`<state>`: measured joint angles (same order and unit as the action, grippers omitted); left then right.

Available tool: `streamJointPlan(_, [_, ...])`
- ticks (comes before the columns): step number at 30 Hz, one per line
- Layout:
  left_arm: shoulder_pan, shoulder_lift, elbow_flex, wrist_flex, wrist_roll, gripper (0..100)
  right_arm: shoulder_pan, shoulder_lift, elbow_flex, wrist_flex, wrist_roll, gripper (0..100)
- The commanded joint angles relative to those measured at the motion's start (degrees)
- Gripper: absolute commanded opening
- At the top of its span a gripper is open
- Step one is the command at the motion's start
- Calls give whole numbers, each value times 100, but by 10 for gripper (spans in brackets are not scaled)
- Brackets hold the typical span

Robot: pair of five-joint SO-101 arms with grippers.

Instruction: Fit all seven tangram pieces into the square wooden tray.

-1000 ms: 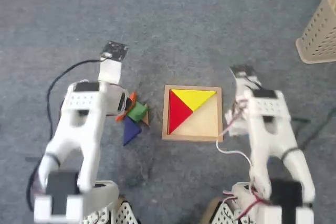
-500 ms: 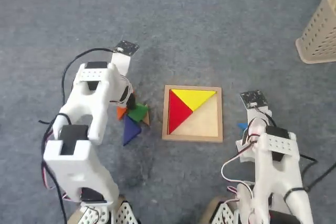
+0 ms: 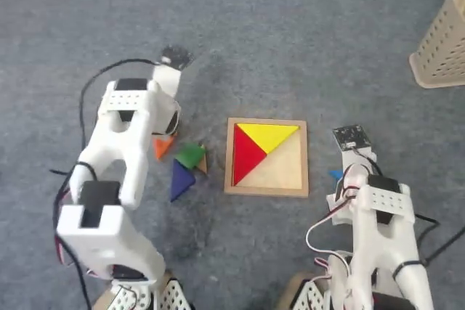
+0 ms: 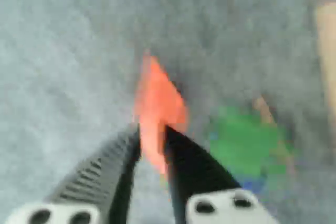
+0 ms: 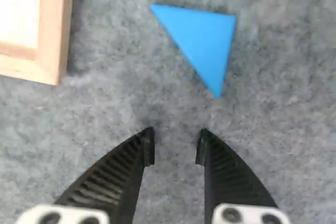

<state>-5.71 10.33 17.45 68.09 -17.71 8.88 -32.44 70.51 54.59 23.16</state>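
Note:
The square wooden tray (image 3: 266, 191) holds a yellow triangle (image 3: 267, 136) and a red triangle (image 3: 247, 157); the rest of its floor is bare. To its left lie a green piece (image 3: 191, 155), a dark blue triangle (image 3: 180, 179) and a tan piece (image 3: 203, 165). My left gripper (image 4: 152, 142) is shut on an orange parallelogram (image 4: 156, 106), which sits low on the carpet beside the green piece (image 4: 241, 140). My right gripper (image 5: 174, 145) stands open just short of a light blue triangle (image 5: 202, 38), which lies on the carpet right of the tray corner (image 5: 50, 35).
A tan perforated basket (image 3: 443, 41) stands at the far right edge. Grey carpet covers the whole surface, with free room behind and in front of the tray. Cables trail from both arms near the front.
My right arm has drawn back from beside the tray, leaving the light blue triangle on the carpet. My left gripper has pulled the orange parallelogram slightly away from the pile.

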Motion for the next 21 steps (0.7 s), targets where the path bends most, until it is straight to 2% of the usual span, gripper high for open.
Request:
streamJointPlan(1, [211, -1020, -136, 369, -18, 31, 66, -75, 62, -136, 35, 148])
streamJointPlan(4, [299, -1433, -110, 571, -9, 31, 66, -75, 70, -136, 35, 148])
streamJointPlan(8, [273, -1415, -101, 413, -9, 35, 66, -75, 70, -136, 35, 148])
streamJointPlan(14, [264, -360, -207, 220, -70, 163, 75, -75, 70, -136, 35, 148])
streamJointPlan(21, [0, 782, -752, 220, -114, 163, 75, -75, 70, -136, 44, 148])
